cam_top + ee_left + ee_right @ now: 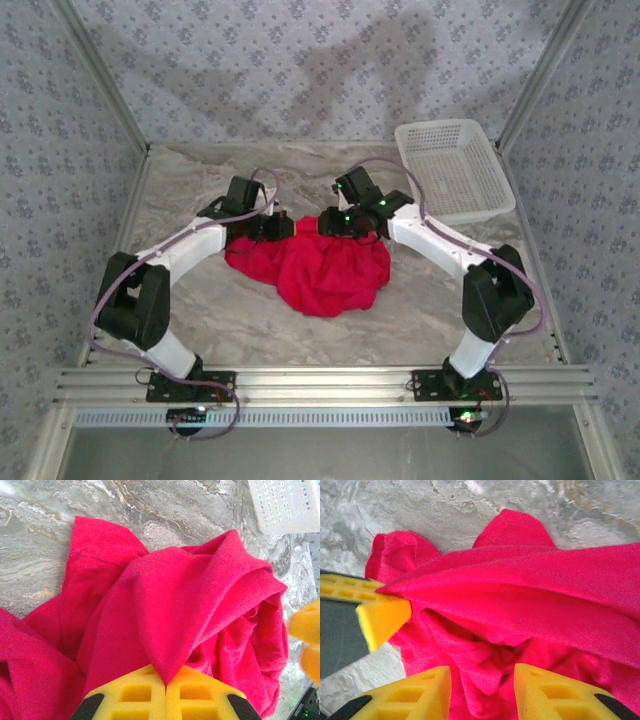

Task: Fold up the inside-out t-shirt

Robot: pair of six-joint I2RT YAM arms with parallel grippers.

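Note:
The red t-shirt lies bunched in a heap at the middle of the marble table. My left gripper is shut on a pulled-up peak of the red t-shirt, its yellow pads pressed together on the cloth. In the top view the left gripper sits at the heap's far edge, close to the right gripper. My right gripper stands open over rumpled folds of the t-shirt, cloth lying between its fingers. The left gripper's yellow finger shows at the left of the right wrist view, pinching a taut fold.
A white lattice basket stands at the back right of the table; its corner shows in the left wrist view. Metal frame rails run along both sides and the near edge. Bare marble surrounds the heap.

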